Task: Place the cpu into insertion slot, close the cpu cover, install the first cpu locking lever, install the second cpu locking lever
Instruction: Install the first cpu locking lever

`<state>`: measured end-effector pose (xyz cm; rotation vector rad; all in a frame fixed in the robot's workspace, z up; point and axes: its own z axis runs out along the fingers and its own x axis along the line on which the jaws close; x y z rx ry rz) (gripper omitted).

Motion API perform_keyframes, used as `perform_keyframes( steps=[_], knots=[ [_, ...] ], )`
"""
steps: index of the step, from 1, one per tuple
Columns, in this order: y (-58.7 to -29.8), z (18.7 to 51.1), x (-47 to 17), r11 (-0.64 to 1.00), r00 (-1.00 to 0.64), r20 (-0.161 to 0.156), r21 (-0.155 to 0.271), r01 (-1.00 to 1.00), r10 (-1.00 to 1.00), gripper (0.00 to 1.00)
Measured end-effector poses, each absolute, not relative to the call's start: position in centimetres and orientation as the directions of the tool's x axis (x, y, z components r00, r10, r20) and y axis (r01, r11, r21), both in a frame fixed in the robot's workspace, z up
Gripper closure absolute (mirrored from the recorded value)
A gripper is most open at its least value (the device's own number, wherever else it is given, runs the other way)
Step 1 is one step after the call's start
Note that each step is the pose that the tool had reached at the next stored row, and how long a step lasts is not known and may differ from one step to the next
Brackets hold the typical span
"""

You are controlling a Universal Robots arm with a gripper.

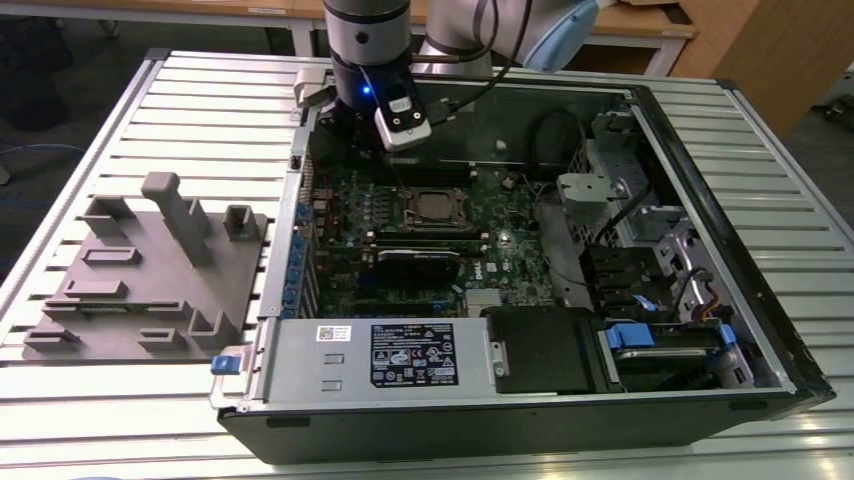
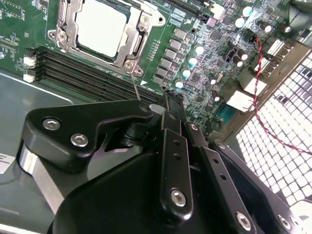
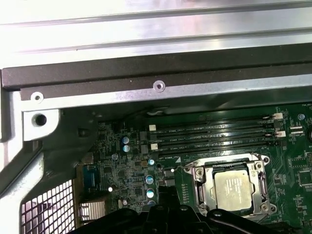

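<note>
- Inside the open computer case, in the exterior view, the claw hangs under a near-upright arm. It is close to the case's far wall, and the side wall toward the exterior view's left is just beside it.
- The cpu sits on the green motherboard, a little nearer the camera than the claw, with bare board around it.
- A black card and the power supply lie beyond the cpu, well apart from the claw.
- A grey fixture stands outside the case on the slatted table.
- In the second wrist view, the claw's black linkage is in the foreground; it is pressed together.
- The cpu lies in the insertion slot, and the cpu cover lies flat around it, the silvery top showing through its window.
- A thin wire locking lever rises from the slot corner nearest the claw, and its free end meets the claw's tip.
- The memory slots run between the claw and the slot.
- A perforated case wall and a red wire are near on the claw's other side.
- The first wrist view adds the case's black rim beyond the memory slots, and the cpu just to the right of the claw.
</note>
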<state>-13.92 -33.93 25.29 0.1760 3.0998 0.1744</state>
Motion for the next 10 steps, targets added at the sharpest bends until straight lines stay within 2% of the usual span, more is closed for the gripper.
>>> perform_keyframes(
  steps=[10],
  knots=[
    [-33.93, 25.29, -13.92, 0.988, -0.994, -0.025, 0.114, 0.106, 0.110, 0.90]
  ],
)
